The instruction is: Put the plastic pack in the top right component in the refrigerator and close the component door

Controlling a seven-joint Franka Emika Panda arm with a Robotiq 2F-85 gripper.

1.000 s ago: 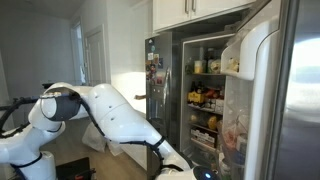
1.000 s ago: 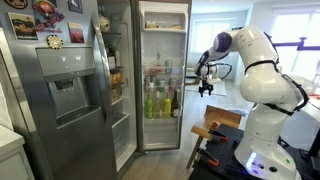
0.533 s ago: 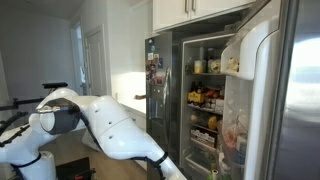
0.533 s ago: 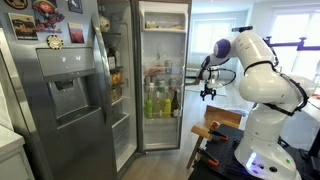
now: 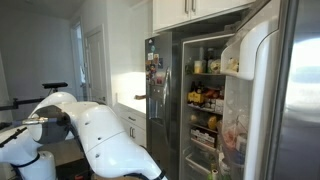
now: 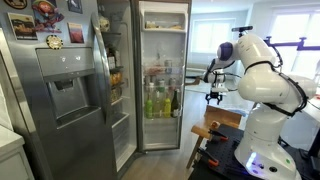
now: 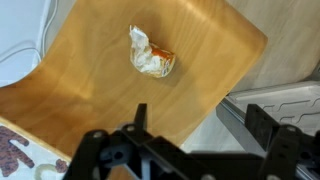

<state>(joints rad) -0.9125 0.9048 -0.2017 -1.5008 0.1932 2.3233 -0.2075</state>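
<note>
A crumpled white and orange plastic pack point(image 7: 151, 55) lies on a light wooden chair seat point(image 7: 90, 90) in the wrist view. My gripper point(image 7: 200, 128) is open and empty, above the seat's edge and short of the pack. In an exterior view the gripper point(image 6: 214, 94) hangs down to the right of the open refrigerator point(image 6: 163, 70), above the wooden chair point(image 6: 212, 128). The refrigerator point(image 5: 205, 95) stands open in both exterior views, its shelves full of bottles and food. The pack shows small on the chair in an exterior view.
The shut fridge door point(image 6: 103, 90) is to the left of the fridge opening, and another door point(image 5: 250, 100) with filled racks stands close to the camera. The arm's white body point(image 5: 95, 135) fills the foreground. The open fridge door stands beside the chair.
The gripper has moved away from the refrigerator and lower, toward the chair. The arm's elbow has swung across the foreground of an exterior view.
</note>
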